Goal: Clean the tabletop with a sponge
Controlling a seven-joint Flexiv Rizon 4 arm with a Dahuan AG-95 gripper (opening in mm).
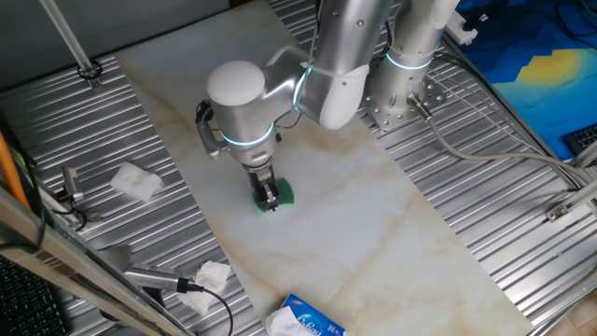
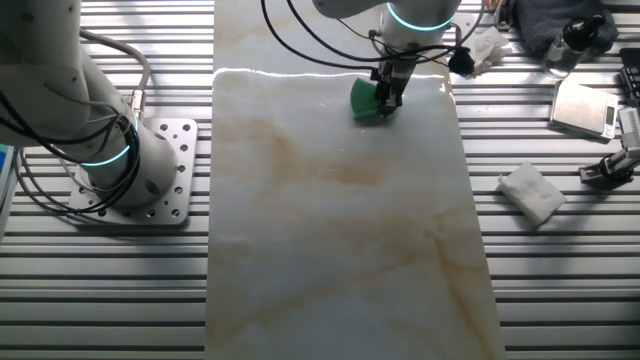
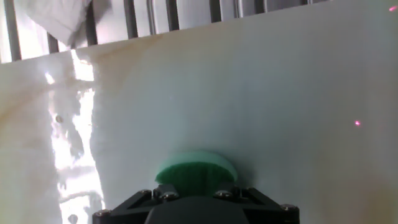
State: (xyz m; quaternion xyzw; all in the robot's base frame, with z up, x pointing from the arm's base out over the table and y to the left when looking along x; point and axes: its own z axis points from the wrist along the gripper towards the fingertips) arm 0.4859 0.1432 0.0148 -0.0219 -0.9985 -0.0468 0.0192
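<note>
- Sponge (image 1: pixel 277 195) sat clamped between the fingers of the gripper (image 1: pixel 269 198), pressed down on the tabletop (image 1: pixel 392 215).
- From the sponge, in the other fixed view, the slab's long axis ran toward 6 o'clock, where much of the unwiped marble and its brown stains lay.
- Toward 12 o'clock the slab ran on out of the picture, in my judgement leaving room for a stroke.

Robotics lab: ribbed metal bench (image 1: pixel 504 187), cables (image 2: pixel 40 170), bolted arm base (image 2: pixel 140 170).

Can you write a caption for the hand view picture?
The gripper presses the green sponge onto the shiny tabletop.
</note>
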